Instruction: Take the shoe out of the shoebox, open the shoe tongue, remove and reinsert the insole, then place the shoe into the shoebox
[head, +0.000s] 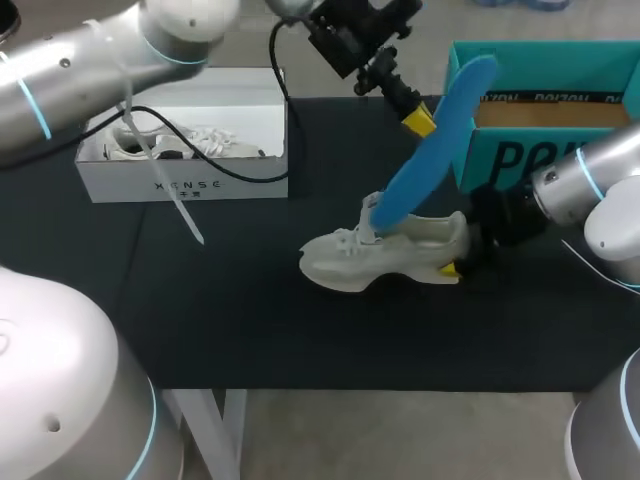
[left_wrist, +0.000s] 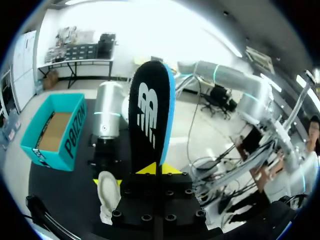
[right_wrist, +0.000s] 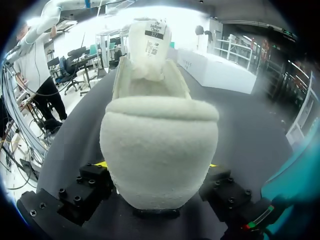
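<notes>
1. Far to the left of the shoe, a white cardboard shoebox (head: 180, 185) stands on the black tabletop (head: 230, 310). A second pale shoe (head: 165, 145) lies inside it.
2. The off-white shoe (head: 385, 258) stands upright on the tabletop, outside both boxes, so the taking out is done. Its tongue looks lifted, so I judge the opening as done too.
3. The long blue foam insole with a black top face (head: 430, 150) rises slanted from the mouth of the shoe. Its lower end is at the mouth and most of its length is outside. I cannot tell if it is on the way out or on the way in.
4. The left gripper (left_wrist: 159, 169) is above the shoe. It is closed narrowly on the upper half of the insole, one yellow tip on each face.
5. The right gripper (right_wrist: 156, 165) is at the heel of the shoe. Its fingers stand wide apart and press the heel from both sides.
6. To the right of the shoe and behind it, an open teal cardboard shoebox (head: 500, 160) stands with only its brown bottom showing. What is left, in my judgement, is to seat the insole flat and then to put the shoe into a shoebox.
</notes>
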